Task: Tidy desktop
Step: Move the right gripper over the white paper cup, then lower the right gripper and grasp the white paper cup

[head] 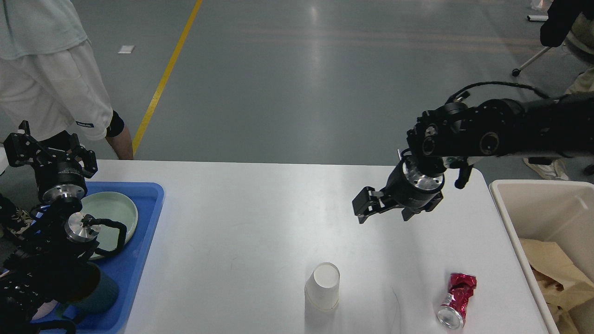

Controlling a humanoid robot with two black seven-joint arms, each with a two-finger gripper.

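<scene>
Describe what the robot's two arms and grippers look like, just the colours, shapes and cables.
Both arms are black with rounded joint housings. The right gripper sits on a shiny silver disc-shaped flange, with blocky black jaws, and a thin black cable loops over the wrist. The left gripper is also black and angular, on a similar silver ring, with a thick black cable looping beside a second metal disc lower down.

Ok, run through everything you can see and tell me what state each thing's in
paper cup: upside down on the desktop
red can: crushed, lying on its side
plate: flat in the blue tray
beige bin: holds brown paper
right gripper: open, empty
left gripper: open, empty
</scene>
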